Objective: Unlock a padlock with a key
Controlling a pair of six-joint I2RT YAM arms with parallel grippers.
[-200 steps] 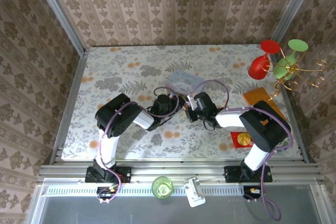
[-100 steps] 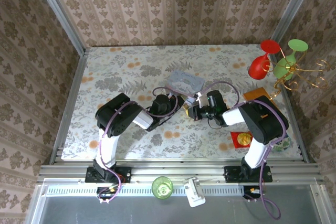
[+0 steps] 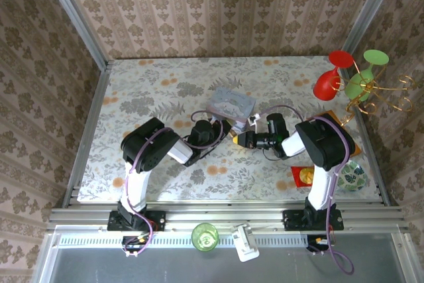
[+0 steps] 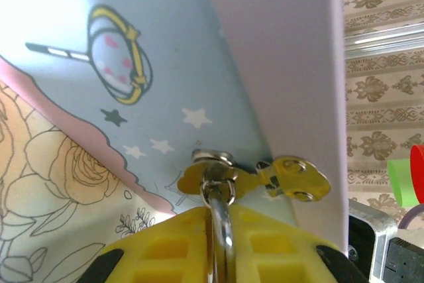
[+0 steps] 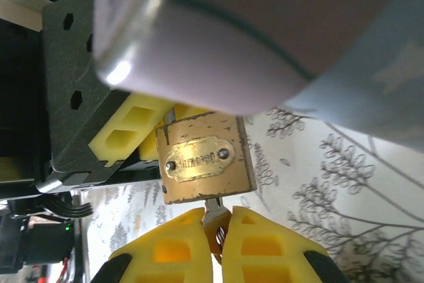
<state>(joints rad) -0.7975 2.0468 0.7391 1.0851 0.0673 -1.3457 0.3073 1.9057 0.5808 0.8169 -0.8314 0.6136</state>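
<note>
Key (image 5: 212, 213) sits in padlock (image 5: 205, 160) bottom, your right gripper (image 5: 217, 228) clenched on it. Your left gripper (image 4: 219, 222) pinches the shackle (image 4: 218, 198).

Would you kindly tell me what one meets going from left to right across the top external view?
left arm's base → pale blue tin → red packet → green goblet

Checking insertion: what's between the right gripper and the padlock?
The key, seen in the right wrist view: pinched by the right gripper, tip entering the padlock.
</note>
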